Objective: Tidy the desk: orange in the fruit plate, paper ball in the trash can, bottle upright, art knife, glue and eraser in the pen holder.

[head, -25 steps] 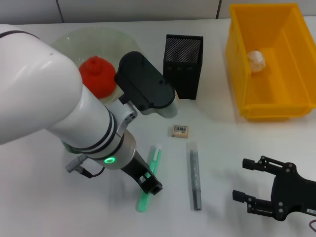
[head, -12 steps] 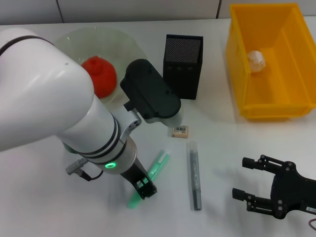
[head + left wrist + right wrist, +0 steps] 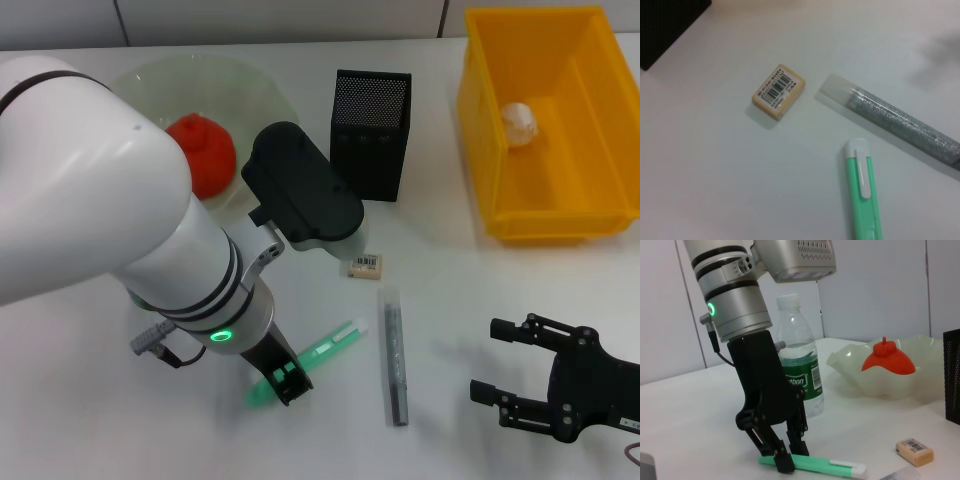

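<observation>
My left gripper (image 3: 283, 383) is shut on the near end of the green art knife (image 3: 328, 346), which lies flat on the table. The right wrist view shows its fingers (image 3: 786, 464) on both sides of the knife (image 3: 825, 468). The grey glitter glue tube (image 3: 394, 356) lies just right of it. The beige eraser (image 3: 365, 265) lies in front of the black mesh pen holder (image 3: 370, 135). The orange (image 3: 200, 155) sits in the fruit plate (image 3: 262, 95). The paper ball (image 3: 519, 120) lies in the yellow trash can (image 3: 480, 170). The bottle (image 3: 799, 370) stands upright behind my left arm. My right gripper (image 3: 512, 383) is open and empty at the near right.
The left wrist view shows the eraser (image 3: 778, 92), the glue tube (image 3: 895, 120), the knife's clip end (image 3: 860, 170) and a corner of the pen holder (image 3: 665, 25). My left arm's bulk hides the table's far left in the head view.
The art knife has swung from pointing away to pointing right, its near end moving left with my left gripper. The right gripper has not moved.
</observation>
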